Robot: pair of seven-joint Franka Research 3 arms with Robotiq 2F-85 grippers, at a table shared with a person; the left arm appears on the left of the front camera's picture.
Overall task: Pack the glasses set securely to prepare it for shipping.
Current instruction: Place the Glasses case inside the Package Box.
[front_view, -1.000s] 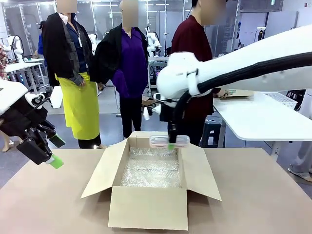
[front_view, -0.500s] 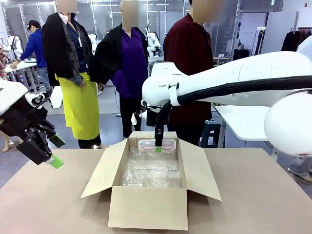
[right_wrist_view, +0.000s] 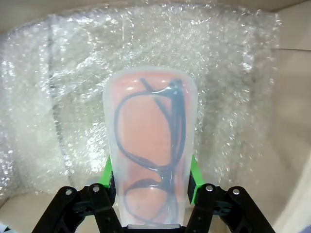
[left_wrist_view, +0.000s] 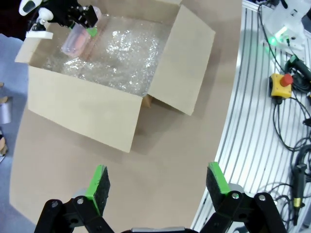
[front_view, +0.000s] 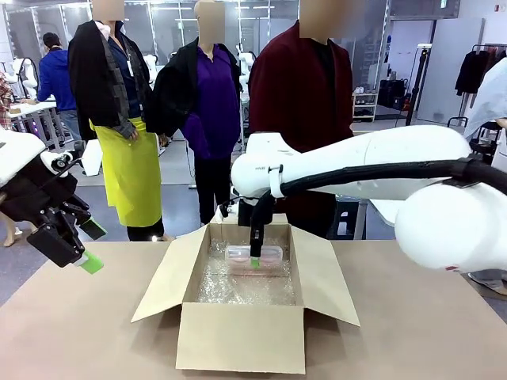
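1. Now the translucent pink case (right_wrist_view: pixel 149 141), glasses visible inside, hangs within the cardboard box (front_view: pixel 238 336), low over the bubble wrap (front_view: pixel 238 289). A second ago it was level with the rim.
2. The right gripper (front_view: pixel 254 260) pinches it across its middle.
3. The left gripper (left_wrist_view: pixel 158 180) is spread wide and empty, well apart from the box.
4. Release looks near, though I cannot tell if the case touches the wrap.

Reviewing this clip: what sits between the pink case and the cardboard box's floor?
Bubble wrap lines the box under the pink case, which the right gripper holds; the right wrist view shows it.
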